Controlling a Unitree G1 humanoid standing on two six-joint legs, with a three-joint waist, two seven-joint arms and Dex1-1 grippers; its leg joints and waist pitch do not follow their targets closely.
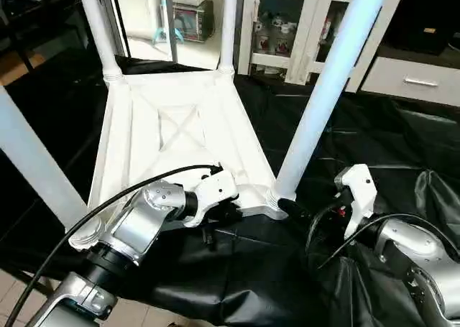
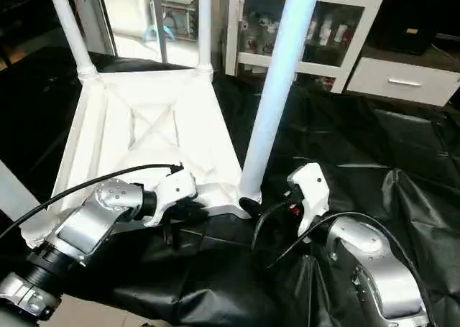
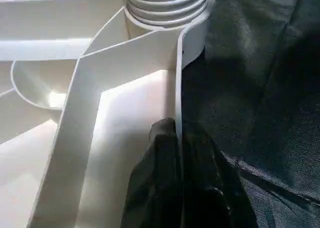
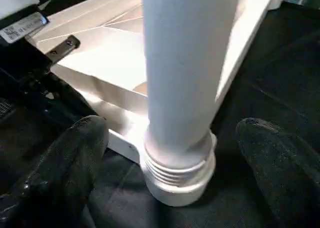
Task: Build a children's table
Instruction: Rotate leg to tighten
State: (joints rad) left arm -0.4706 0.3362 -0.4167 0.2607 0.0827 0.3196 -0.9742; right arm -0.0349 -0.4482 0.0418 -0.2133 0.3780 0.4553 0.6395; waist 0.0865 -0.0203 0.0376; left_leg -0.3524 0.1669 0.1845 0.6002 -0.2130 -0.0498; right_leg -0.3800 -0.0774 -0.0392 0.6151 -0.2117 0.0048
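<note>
The children's table lies upside down on a black cloth, its ribbed X-braced top (image 1: 180, 126) facing up. Legs stand in its corner sockets: far left (image 1: 97, 25), far right (image 1: 228, 25), near left (image 1: 29, 162) and near right (image 1: 323, 97). My left gripper (image 1: 226, 213) is shut on the top's near rim (image 3: 176, 87), one finger (image 3: 155, 188) inside the wall and one outside. My right gripper (image 4: 171, 128) stands open at the base of the near right leg (image 4: 185, 62). Its fingers (image 4: 75, 153) sit on either side of the threaded socket (image 4: 177, 173), apart from it.
The black cloth (image 1: 359, 140) is wrinkled to the right of the top. A white glass-door cabinet (image 1: 302, 25) and a white drawer unit (image 1: 417, 79) stand behind. A black cable (image 1: 108, 201) loops over my left forearm. Tiled floor (image 1: 136, 312) shows at the near edge.
</note>
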